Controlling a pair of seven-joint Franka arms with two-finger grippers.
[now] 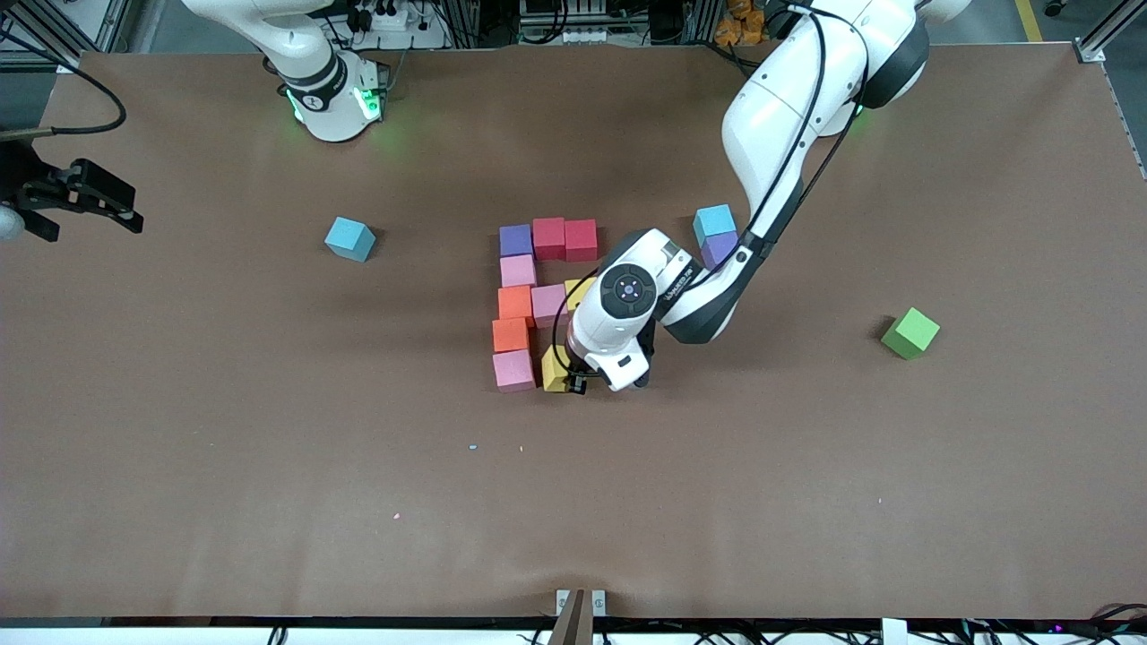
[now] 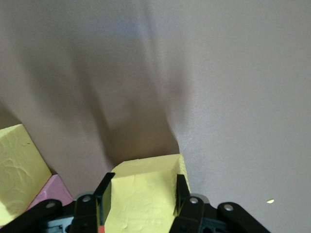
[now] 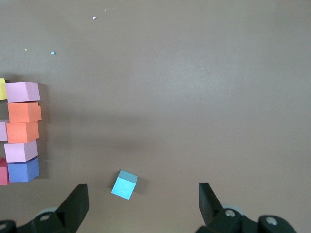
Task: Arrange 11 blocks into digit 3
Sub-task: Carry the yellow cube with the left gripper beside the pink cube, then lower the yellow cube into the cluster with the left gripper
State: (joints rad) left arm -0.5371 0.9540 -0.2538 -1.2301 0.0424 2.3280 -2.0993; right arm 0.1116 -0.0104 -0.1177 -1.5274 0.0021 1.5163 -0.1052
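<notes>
My left gripper (image 1: pixel 568 376) is shut on a yellow block (image 1: pixel 553 365), low at the table, beside a pink block (image 1: pixel 513 370). In the left wrist view the fingers (image 2: pixel 181 189) press both sides of the yellow block (image 2: pixel 141 204). Above the pink block in the front view run two orange blocks (image 1: pixel 513 319), a pink one (image 1: pixel 518 270) and a purple one (image 1: pixel 515 240). Two red blocks (image 1: pixel 564 239) lie beside the purple one. A pink block (image 1: pixel 548 303) and a yellow block (image 1: pixel 578 291) branch off mid-column. A second purple block (image 1: pixel 720 249) lies apart. My right gripper (image 1: pixel 133 208) waits open and empty.
A light-blue cube (image 1: pixel 714 222) touches the lone purple block. Another light-blue cube (image 1: pixel 349 238) lies toward the right arm's end and also shows in the right wrist view (image 3: pixel 124 184). A green cube (image 1: pixel 910 332) lies toward the left arm's end.
</notes>
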